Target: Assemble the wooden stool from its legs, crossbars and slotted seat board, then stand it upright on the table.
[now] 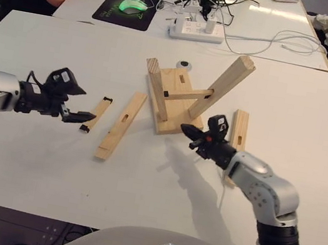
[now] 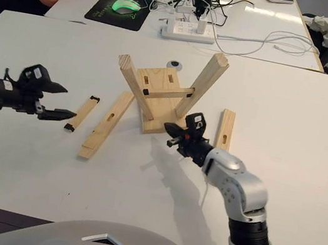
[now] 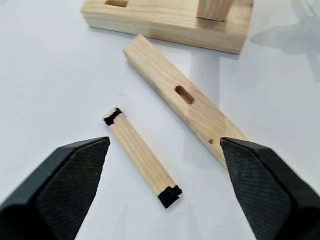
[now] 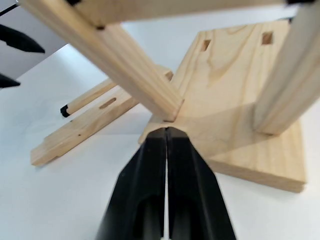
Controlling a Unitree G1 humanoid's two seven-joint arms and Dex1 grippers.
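Wooden crossbar point(image 1: 96, 115) lies just beside the spread left hand point(image 1: 88, 108).

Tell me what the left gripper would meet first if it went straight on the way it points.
Probably the short crossbar, lying just ahead of the open left gripper, though its height is unclear; the loose leg lies beyond.

Bright, even light from above falls on the white table point(image 1: 31, 156); the desk point(image 1: 275, 34) behind it is brighter, close to glare. Shadows are soft and pale. A grey patch spreads on the near side of the stool point(image 1: 176, 109), a leg's shadow crosses the seat board point(image 4: 240, 115) (right wrist view), and the loose crossbar point(image 3: 142, 157) casts a thin rim. A mouse point(image 1: 132, 6) glows green.
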